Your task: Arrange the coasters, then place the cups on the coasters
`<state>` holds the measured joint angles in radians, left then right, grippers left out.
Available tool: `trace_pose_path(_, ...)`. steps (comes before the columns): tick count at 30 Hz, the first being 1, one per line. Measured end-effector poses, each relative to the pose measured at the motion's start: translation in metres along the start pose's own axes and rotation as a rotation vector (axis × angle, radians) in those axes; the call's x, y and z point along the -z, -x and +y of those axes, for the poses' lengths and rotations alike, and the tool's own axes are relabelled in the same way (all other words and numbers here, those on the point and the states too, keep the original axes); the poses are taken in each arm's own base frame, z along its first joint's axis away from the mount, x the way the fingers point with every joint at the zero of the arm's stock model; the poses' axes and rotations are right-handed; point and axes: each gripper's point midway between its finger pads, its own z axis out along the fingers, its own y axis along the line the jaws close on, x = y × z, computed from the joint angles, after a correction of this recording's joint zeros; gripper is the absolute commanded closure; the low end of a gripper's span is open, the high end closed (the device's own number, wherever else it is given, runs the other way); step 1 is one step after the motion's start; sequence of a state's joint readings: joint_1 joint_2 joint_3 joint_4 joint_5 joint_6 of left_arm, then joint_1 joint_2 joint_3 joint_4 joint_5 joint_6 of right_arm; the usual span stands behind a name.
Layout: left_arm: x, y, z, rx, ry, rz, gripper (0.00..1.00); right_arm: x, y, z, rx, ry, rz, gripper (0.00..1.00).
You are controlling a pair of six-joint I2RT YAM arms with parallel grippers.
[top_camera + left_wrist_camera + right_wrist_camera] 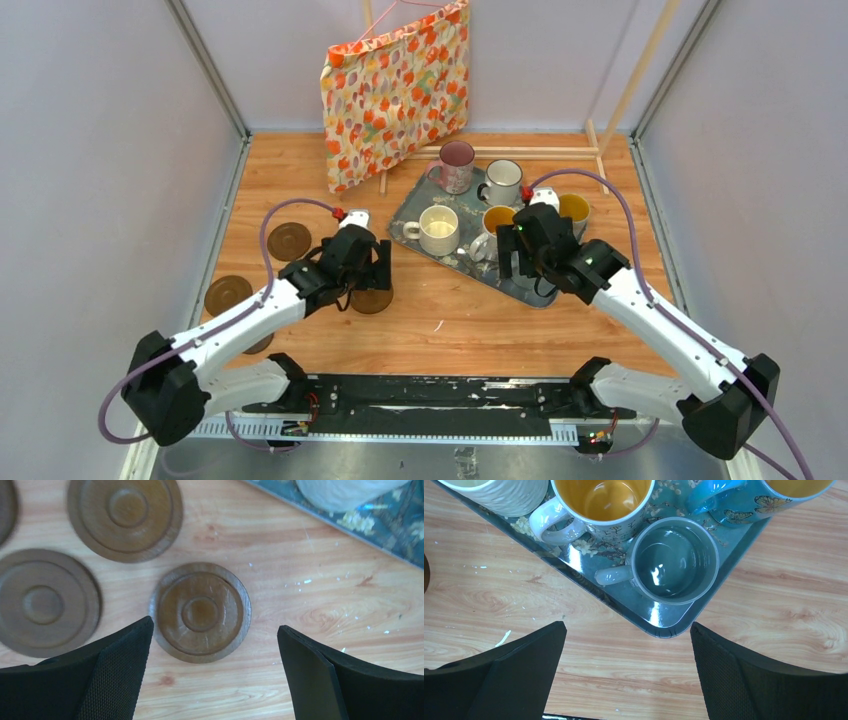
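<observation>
Several dark-brown ringed coasters lie on the wooden table at left: one (372, 299) just below my left gripper (366, 272), others (289, 240) (228, 294) farther left. In the left wrist view that coaster (201, 612) lies flat just ahead of the open, empty gripper (215, 630), with two more (125, 517) (45, 602) beside it. The cups stand on the floral tray (415, 205): pink (457, 165), white with dark rim (503, 182), cream (438, 230), yellow-inside ones (497, 220) (574, 208). My right gripper (628, 626) hangs open over the tray corner (669, 627), near the grey cup (675, 560).
A floral cloth bag (396, 90) leans at the back, with thin wooden sticks (520, 152) along the table's rear edge. White walls close in on both sides. Cables loop from both wrists.
</observation>
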<state>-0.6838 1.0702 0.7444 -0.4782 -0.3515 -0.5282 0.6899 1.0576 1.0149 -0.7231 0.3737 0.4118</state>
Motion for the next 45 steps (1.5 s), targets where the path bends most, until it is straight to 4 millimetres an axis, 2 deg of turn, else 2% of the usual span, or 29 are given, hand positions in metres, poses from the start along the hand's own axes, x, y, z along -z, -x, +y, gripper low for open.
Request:
trace_pose_path(5, -0.022, -0.042, -0.008, 0.017, -0.028, 0.115, 0.0, 0.001, 0.0, 0.0, -0.01, 0.001, -0.004, 0.0)
trace_pose_path(10, -0.026, -0.075, -0.022, -0.013, -0.052, 0.179, 0.0, 0.0, 0.001, 0.001, -0.012, 0.002, -0.006, 0.0)
trace_pose_path(20, -0.048, -0.09, -0.034, -0.028, -0.051, 0.205, 0.0, 0.0, 0.001, 0.001, -0.01, 0.0, -0.006, 0.0)
trace_pose_path(24, -0.052, -0.09, -0.052, -0.052, -0.082, 0.195, 0.0, 0.001, 0.002, -0.001, -0.013, -0.001, -0.014, 0.0)
trace_pose_path(28, -0.052, -0.095, -0.081, -0.088, -0.131, 0.196, 0.0, 0.005, 0.005, -0.003, -0.019, -0.002, -0.03, 0.0)
trace_pose_path(31, -0.049, -0.101, -0.113, -0.122, -0.182, 0.201, 0.0, 0.008, 0.007, -0.004, -0.025, -0.002, -0.046, 0.0)
trace_pose_path(35, -0.043, -0.111, -0.168, -0.156, -0.272, 0.215, 0.0, 0.013, 0.01, -0.007, -0.033, -0.001, -0.067, 0.0)
trace_pose_path(40, -0.035, -0.12, -0.227, -0.169, -0.37, 0.234, 0.0, 0.021, 0.012, -0.013, -0.035, -0.013, -0.086, 0.0)
trace_pose_path(43, -0.031, -0.125, -0.253, -0.17, -0.416, 0.247, 0.0, 0.026, 0.012, -0.019, -0.034, -0.025, -0.096, 0.0)
trace_pose_path(45, -0.027, -0.127, -0.26, -0.175, -0.437, 0.253, 0.0, 0.03, 0.011, -0.023, -0.031, -0.037, -0.1, 0.0)
